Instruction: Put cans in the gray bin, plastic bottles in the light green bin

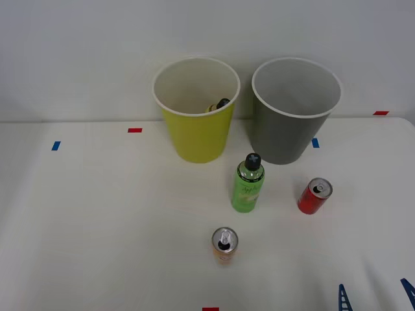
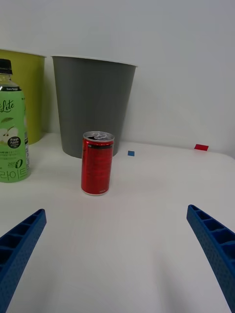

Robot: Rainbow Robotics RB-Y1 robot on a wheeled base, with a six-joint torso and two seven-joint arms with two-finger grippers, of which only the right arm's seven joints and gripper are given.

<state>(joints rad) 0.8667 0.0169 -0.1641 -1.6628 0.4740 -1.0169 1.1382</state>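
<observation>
Lime plastic walls the light green bin (image 1: 196, 139), and a dark-capped yellow bottle (image 1: 219, 105) lies inside it. Just beside it stands the gray bin (image 1: 290, 133); nothing is visible within. In front of the bins on the white table (image 1: 97, 227) stand the green bottle (image 1: 248, 184), the red can (image 1: 314, 195) and, nearest, the orange can (image 1: 224, 245). The right gripper (image 1: 376, 298) faces the red can with fingers (image 2: 22, 249) spread wide, holding nothing.
</observation>
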